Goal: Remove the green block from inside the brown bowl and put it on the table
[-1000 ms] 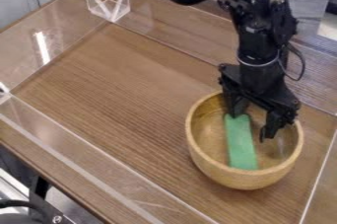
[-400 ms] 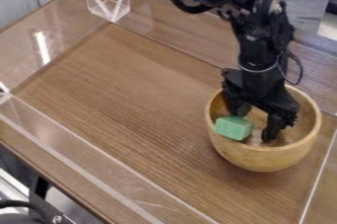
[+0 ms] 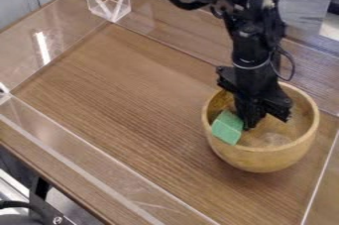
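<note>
– Where's the small bright green rectangular block (image 3: 229, 128)?

– Tilted inside the round light-brown wooden bowl (image 3: 265, 152), off the wood-grain desk (image 3: 119, 80).

– And the black fingers (image 3: 255, 116)?

– Pointing down, closed tight beside its top; a real grip isn't clear.

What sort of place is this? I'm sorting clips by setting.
Probably a robot lab bench: a wood-grain table fenced by clear acrylic walls, with a black arm's claw reaching into a brown bowl.

Green block (image 3: 229, 129) tilted inside brown bowl (image 3: 265, 150) on the table (image 3: 119, 80)
</note>
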Robot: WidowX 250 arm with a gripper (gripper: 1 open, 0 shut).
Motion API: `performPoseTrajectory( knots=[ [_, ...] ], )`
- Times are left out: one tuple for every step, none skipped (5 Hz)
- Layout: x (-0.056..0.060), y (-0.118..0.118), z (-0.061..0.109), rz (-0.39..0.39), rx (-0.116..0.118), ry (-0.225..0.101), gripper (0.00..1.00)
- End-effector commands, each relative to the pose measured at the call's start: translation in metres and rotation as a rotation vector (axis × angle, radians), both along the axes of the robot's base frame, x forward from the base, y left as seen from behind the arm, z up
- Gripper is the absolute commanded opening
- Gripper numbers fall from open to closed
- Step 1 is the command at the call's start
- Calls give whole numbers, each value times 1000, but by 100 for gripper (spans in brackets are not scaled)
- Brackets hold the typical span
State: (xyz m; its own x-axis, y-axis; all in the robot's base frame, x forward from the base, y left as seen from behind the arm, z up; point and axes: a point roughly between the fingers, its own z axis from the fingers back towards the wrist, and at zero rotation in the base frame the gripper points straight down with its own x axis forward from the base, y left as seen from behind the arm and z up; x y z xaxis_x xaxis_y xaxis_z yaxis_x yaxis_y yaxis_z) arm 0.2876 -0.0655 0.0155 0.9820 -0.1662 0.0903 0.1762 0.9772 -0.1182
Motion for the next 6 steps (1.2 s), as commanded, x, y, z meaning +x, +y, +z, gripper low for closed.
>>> performPoseTrajectory(
  knots=[
    [-31, 15, -12, 51, 9, 173, 0],
    [-38, 17, -6, 56, 8, 212, 0],
    [-45, 19, 0, 60, 7, 249, 0],
    [-51, 21, 6, 60, 5, 281, 0],
    [-54, 22, 12, 67, -2, 303, 0],
    [-57, 23, 19, 74, -12, 320, 0]
  ],
)
